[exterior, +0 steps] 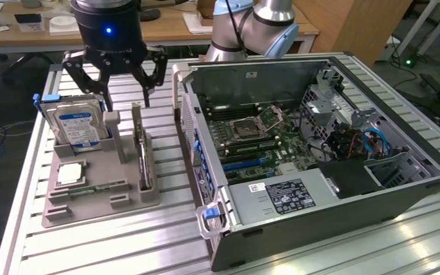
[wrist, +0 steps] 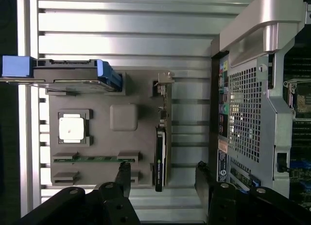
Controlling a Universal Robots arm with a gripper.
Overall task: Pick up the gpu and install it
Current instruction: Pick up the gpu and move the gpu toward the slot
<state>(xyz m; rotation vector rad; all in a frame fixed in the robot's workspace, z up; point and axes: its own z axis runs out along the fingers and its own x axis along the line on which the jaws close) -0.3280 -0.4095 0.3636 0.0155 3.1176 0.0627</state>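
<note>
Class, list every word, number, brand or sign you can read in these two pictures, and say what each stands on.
No text here can be read.
Blue-and-white label on the hard drive: too small.
White label on the power supply: blurred lines.
Green mark on the gpu: unreadable.
Stickers on the rear of the computer case: blurred.

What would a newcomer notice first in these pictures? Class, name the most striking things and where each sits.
The open computer case stands at the exterior view's right, its motherboard bare. On that view's left a grey holder carries an upright hard drive with a blue label and the gpu standing on edge. The open gripper hangs just above them, holding nothing.
</note>
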